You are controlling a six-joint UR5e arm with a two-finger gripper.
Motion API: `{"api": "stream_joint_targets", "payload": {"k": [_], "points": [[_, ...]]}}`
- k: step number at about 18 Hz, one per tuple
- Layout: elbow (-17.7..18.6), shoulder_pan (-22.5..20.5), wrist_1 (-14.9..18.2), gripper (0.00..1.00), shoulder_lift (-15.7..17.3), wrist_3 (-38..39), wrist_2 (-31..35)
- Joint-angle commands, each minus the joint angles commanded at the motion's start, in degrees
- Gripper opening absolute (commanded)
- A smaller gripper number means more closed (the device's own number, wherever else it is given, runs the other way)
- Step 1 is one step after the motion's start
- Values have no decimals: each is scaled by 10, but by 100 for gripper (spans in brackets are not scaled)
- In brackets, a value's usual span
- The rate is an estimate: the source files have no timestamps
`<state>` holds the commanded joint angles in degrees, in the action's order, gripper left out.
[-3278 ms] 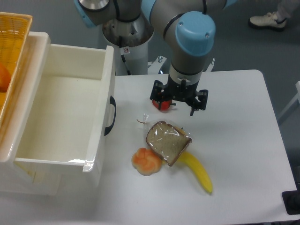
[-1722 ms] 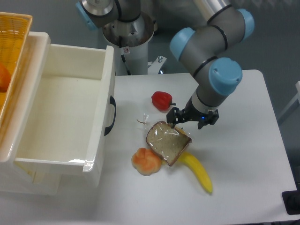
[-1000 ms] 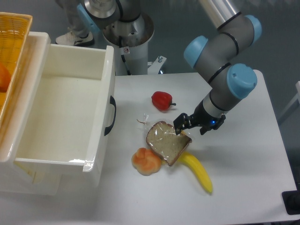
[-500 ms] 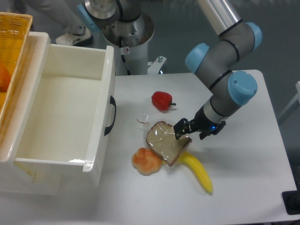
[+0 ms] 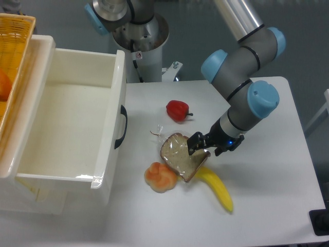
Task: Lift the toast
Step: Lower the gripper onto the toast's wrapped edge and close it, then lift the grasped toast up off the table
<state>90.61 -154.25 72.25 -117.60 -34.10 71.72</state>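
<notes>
The toast is a tan-brown slice with a dark crust in clear crinkly wrap, lying propped on a banana on the white table near its middle. My gripper is low over the toast's upper right corner, tilted toward it. One finger reaches over the slice's edge and the other stands just off to the right. The jaws stand apart, and I cannot see whether they touch the wrap.
A lumpy orange bun lies against the toast's lower left, and a yellow banana under its lower right. A red pepper sits behind. A white open bin with a black handle fills the left, with a yellow basket beyond.
The arm swung from over the red pepper to the right, then came down and leftward onto the toast's upper right corner. The toast, bun and banana have not moved.
</notes>
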Motion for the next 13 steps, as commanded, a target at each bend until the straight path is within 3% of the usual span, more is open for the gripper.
{"api": "stream_joint_targets", "payload": {"k": [13], "points": [[6,0,2,49,4,1,1]]}}
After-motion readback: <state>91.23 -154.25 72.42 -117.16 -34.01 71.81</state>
